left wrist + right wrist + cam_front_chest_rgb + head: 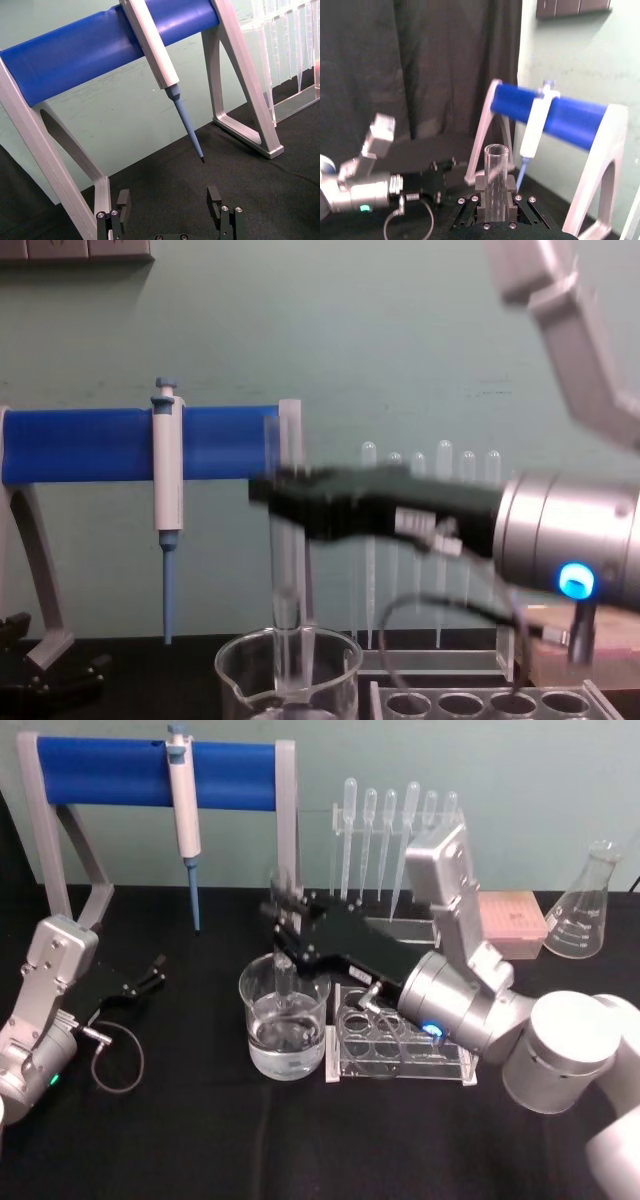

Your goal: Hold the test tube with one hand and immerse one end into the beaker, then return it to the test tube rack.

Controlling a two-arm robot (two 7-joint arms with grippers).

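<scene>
Head view high, chest view low, both facing the beaker (pixel 284 1025) frontally.

Clear glass beaker (pixel 285 1020), matt black tablecloth (pixel 200 1140)

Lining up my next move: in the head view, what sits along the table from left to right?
Left gripper → micropipette → beaker with the test tube in it, held by the right gripper → tube rack → pink tip box → conical flask.

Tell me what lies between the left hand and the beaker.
Only bare black cloth lies between the left hand and the beaker, as the head view shows.
</scene>
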